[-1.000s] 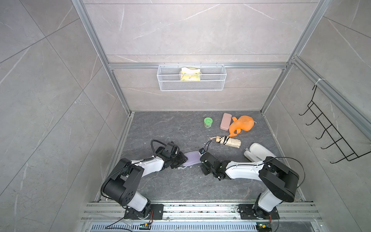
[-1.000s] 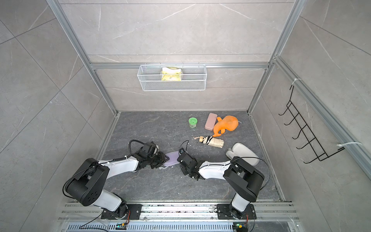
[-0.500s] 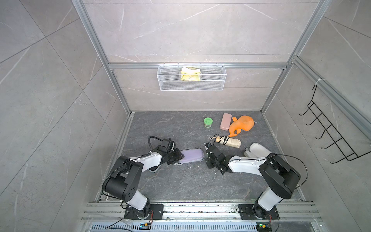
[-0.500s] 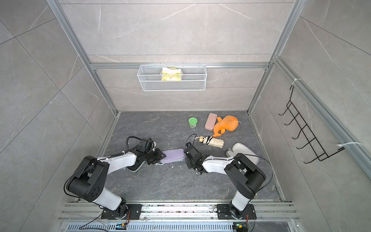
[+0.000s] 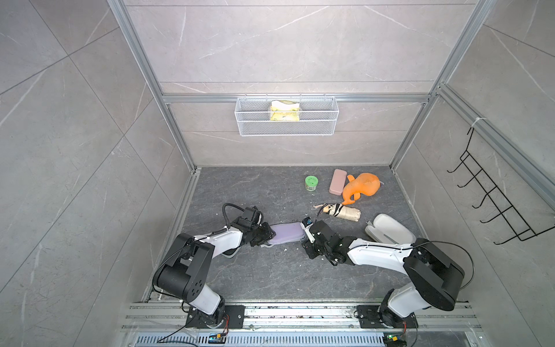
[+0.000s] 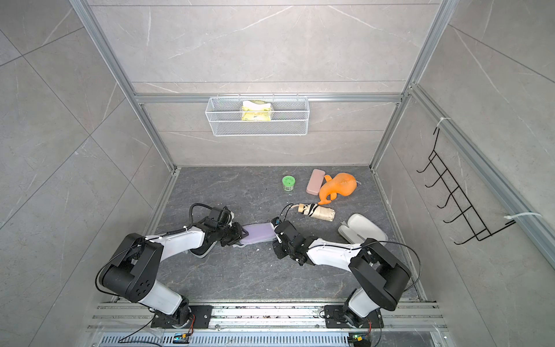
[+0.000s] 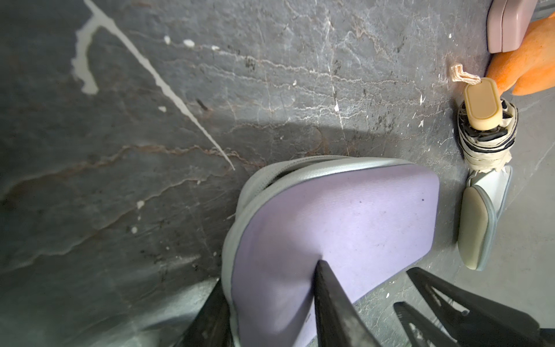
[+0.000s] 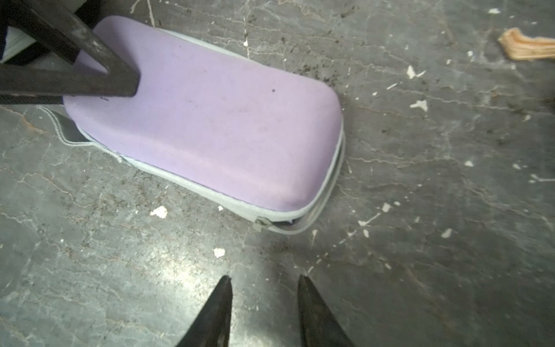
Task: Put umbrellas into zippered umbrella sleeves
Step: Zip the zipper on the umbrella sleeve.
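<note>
The lilac zippered umbrella sleeve (image 5: pixel 286 232) (image 6: pixel 259 232) lies on the dark floor between my arms. My left gripper (image 7: pixel 270 288) (image 5: pixel 268 234) is shut on its near end, one finger on top and one under the rim. The sleeve's far end gapes slightly, with the zip slider (image 8: pixel 258 223) at that corner. My right gripper (image 8: pixel 265 281) (image 5: pixel 305 240) stands open and empty just short of that end. A beige umbrella (image 5: pixel 339 211) (image 7: pixel 486 129) lies behind. A cream sleeve (image 5: pixel 390 229) (image 7: pixel 477 222) lies open at right. No lilac umbrella shows.
Green tub (image 5: pixel 311 182), pink case (image 5: pixel 338 181) and orange plush toy (image 5: pixel 362 187) sit at the back right. A wire basket (image 5: pixel 286 120) hangs on the back wall, a black hook rack (image 5: pixel 495 204) on the right wall. White crumbs dot the floor.
My right gripper has opened and risen slightly at the lilac sleeve's end. The sleeve has swung to lie level between the arms, with my left gripper still on it.
</note>
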`<state>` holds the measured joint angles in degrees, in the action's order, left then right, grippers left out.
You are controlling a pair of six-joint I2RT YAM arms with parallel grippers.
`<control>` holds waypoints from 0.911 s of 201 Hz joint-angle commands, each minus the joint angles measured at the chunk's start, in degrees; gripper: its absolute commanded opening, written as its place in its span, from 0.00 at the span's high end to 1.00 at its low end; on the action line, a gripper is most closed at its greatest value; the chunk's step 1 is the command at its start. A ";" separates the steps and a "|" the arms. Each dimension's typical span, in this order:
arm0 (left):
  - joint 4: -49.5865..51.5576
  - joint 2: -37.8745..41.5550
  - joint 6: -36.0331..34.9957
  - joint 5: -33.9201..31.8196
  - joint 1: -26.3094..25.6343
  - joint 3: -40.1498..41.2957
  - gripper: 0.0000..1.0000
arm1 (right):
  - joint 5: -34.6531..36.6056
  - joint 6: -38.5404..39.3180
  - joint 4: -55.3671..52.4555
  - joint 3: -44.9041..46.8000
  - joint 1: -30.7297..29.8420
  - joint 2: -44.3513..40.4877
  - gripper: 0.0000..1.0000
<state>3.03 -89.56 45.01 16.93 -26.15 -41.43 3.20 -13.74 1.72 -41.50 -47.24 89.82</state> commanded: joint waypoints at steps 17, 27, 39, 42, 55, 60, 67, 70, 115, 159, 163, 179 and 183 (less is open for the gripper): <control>1.19 1.19 2.22 -3.33 -3.81 0.93 0.80 | 0.83 -1.18 0.57 -2.91 -0.17 4.47 0.59; 1.12 1.29 2.73 -3.73 -4.50 0.92 0.80 | 1.81 -1.16 -0.02 -3.99 -0.22 5.61 0.59; 1.17 1.58 3.29 -4.22 -5.50 0.91 0.80 | 3.78 -1.41 -0.55 -4.68 -0.22 6.61 0.61; 1.19 1.65 3.43 -4.39 -5.76 0.91 0.80 | 4.20 -1.41 -0.54 -4.67 -0.22 6.87 0.61; 1.12 1.76 3.94 -4.83 -6.72 0.91 0.81 | 5.65 -1.38 0.25 -4.56 -0.21 7.59 0.65; 1.15 1.75 4.08 -4.94 -6.94 0.91 0.81 | 6.19 -1.45 0.28 -4.56 -0.22 7.80 0.68; 1.16 1.59 4.35 -4.94 -7.22 0.84 0.82 | 6.99 -1.63 0.43 -4.56 -0.22 7.98 0.73; 1.17 1.50 4.38 -4.97 -7.32 0.85 0.82 | 7.26 -1.64 0.46 -4.56 -0.17 8.00 0.75; 2.06 1.64 4.39 -5.14 -8.30 0.38 0.84 | 8.75 -2.50 2.16 -3.18 0.42 6.94 1.00; 7.09 3.23 -0.77 -4.82 -6.33 -1.18 0.86 | 7.75 -2.80 -0.59 -2.16 6.09 6.28 1.00; 7.24 2.97 -1.50 -4.16 -5.98 -1.43 0.86 | 7.57 -2.72 -1.28 -2.43 6.72 6.42 1.00; 8.31 1.25 -4.42 -1.86 -4.58 -2.38 0.88 | 7.87 -1.71 -3.38 -3.51 7.94 6.69 1.00; 8.66 0.72 -5.15 -1.31 -4.39 -2.76 0.88 | 7.95 -1.30 -3.62 -3.72 7.90 6.47 1.00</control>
<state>3.11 -87.59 47.62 12.80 -32.62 -42.37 6.83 -15.62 1.98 -44.25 -42.52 96.64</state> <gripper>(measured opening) 0.340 0.042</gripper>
